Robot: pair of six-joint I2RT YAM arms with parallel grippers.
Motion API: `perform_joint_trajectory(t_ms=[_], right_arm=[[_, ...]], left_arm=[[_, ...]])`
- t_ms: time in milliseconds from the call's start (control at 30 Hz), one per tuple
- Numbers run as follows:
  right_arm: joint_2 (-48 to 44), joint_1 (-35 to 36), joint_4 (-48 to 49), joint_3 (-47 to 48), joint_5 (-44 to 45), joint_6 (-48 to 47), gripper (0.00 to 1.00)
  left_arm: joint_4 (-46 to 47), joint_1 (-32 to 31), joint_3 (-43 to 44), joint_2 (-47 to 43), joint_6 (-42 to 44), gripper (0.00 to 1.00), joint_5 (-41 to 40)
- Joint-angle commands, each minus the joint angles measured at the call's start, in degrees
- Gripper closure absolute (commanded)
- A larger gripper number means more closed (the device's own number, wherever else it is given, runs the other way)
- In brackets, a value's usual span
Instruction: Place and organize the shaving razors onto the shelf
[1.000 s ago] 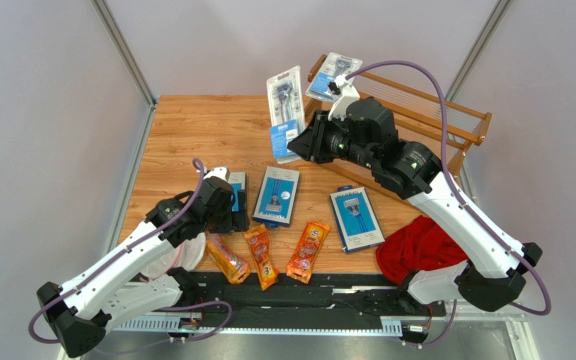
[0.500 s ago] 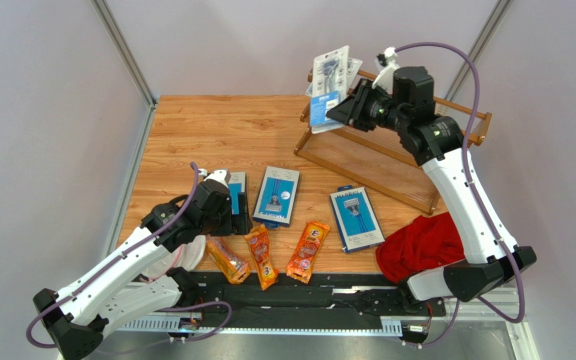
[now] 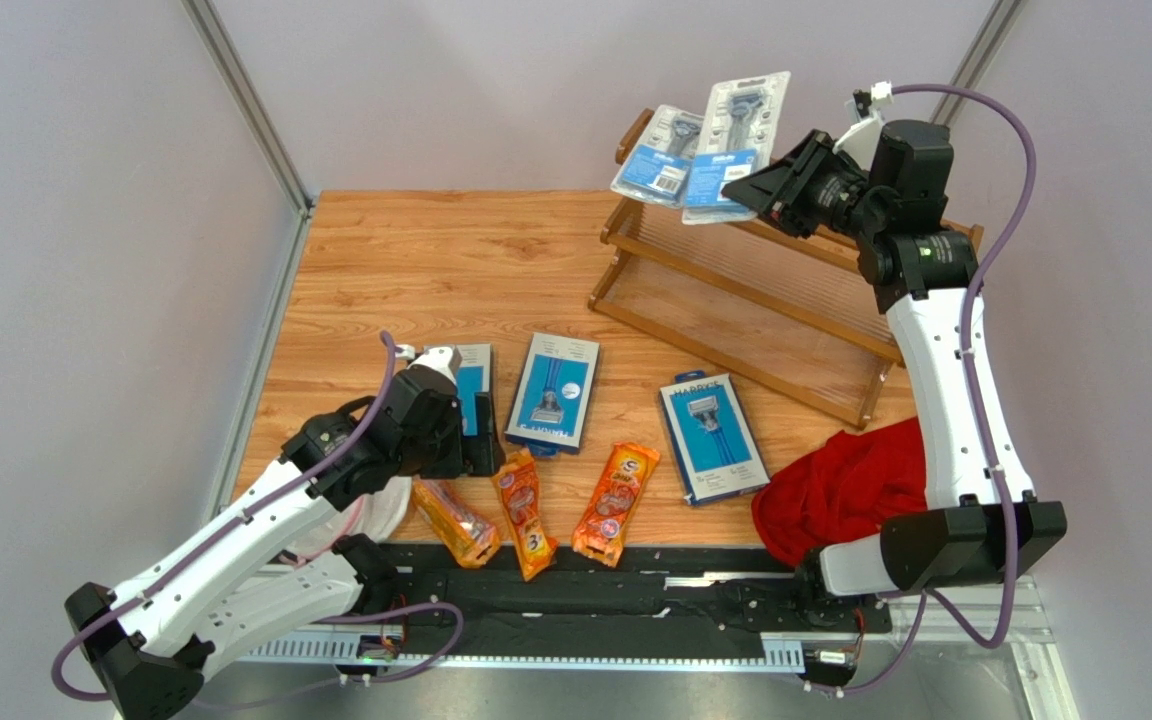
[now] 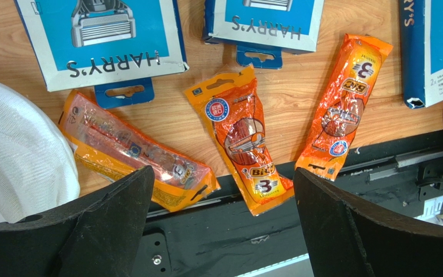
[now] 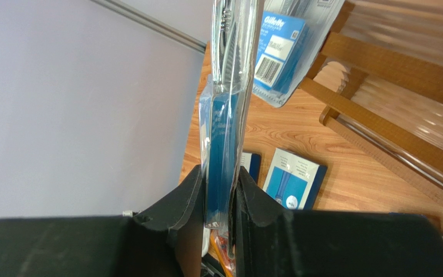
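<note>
My right gripper (image 3: 767, 188) is shut on a clear blister razor pack (image 3: 734, 146), held in the air above the left end of the brown wooden shelf (image 3: 778, 308); the pack shows edge-on between the fingers in the right wrist view (image 5: 225, 115). A second blister pack (image 3: 657, 153) leans on the shelf's top left corner. My left gripper (image 3: 455, 428) is open and empty over three orange razor bags (image 4: 247, 141) at the table's front edge. Three flat blue boxes (image 3: 555, 390) lie on the table.
A red cloth (image 3: 838, 488) lies at the front right by the right arm's base. A white mesh item (image 4: 16, 156) sits left of the orange bags. The black rail (image 3: 597, 585) runs along the table's front edge.
My right arm has carried the held blister pack to the right and back, over the shelf's left end. The left gripper has hardly moved.
</note>
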Motion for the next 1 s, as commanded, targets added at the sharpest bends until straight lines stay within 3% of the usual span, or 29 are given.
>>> perform_joint_trajectory(t_ms=[0, 633, 967], right_arm=[[1.2, -2.5, 6.4, -0.4, -3.1, 3.4, 1.00], [9.8, -8.2, 9.0, -1.5, -4.5, 5.4, 0.98], [12.1, -8.2, 10.6, -2.9, -5.3, 7.4, 0.88]], left_arm=[[1.4, 0.2, -1.2, -1.8, -0.5, 0.01, 1.4], [1.2, 0.2, -3.8, -4.0, -1.0, 0.02, 1.9], [0.9, 0.2, -3.8, -4.0, -1.1, 0.02, 2.0]])
